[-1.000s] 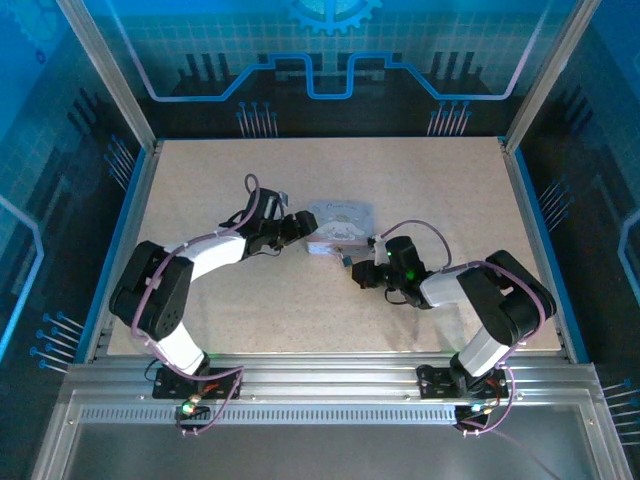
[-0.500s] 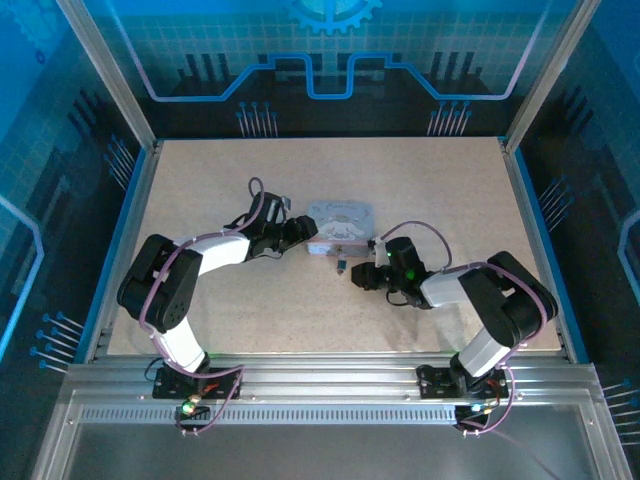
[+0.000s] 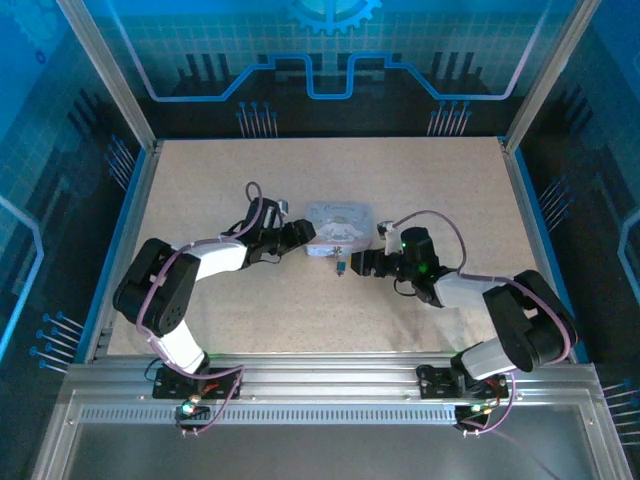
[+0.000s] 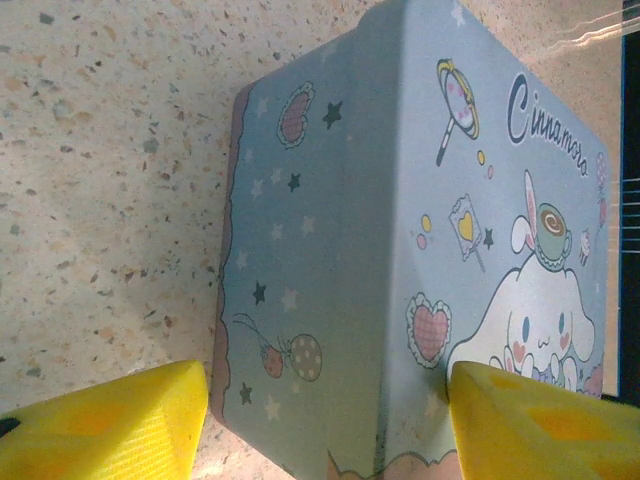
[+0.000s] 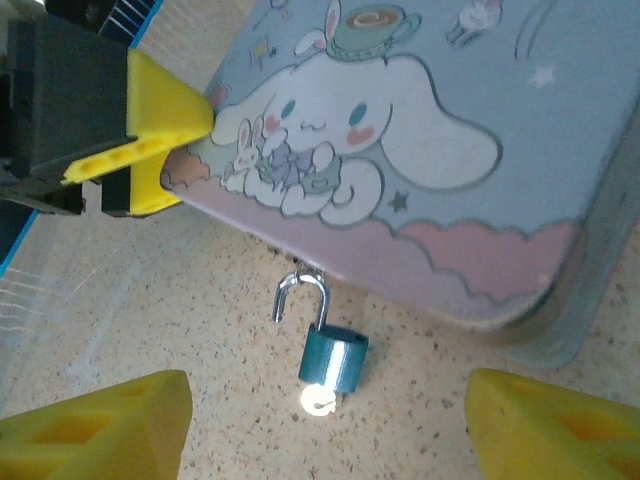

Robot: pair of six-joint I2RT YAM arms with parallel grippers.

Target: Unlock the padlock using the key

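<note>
The padlock (image 5: pixel 335 358) is tiny, with a teal metal body, and lies on the table just in front of the tin (image 5: pixel 420 130). Its shackle (image 5: pixel 301 293) stands open, one leg free, with its top against the tin's lower edge. The key (image 5: pixel 318 400) sticks in the bottom of the lock, its round head shining bright. My right gripper (image 5: pixel 328 435) is open, level with the key, touching neither. The padlock (image 3: pixel 341 266) sits just left of the right gripper (image 3: pixel 356 263). My left gripper (image 4: pixel 330 410) is open, straddling the tin's corner (image 4: pixel 330 300).
The picture-lidded tin (image 3: pixel 338 224) rests mid-table between both arms. The left gripper's yellow finger (image 5: pixel 165 110) touches the tin's far left edge. Purple cables run along both arms. Blue rails (image 3: pixel 128 205) border the speckled table (image 3: pixel 440 180).
The right arm has swung its elbow out to the right and its gripper still points left at the padlock, but from higher up. The tin has shifted slightly; the left gripper stays at it.
</note>
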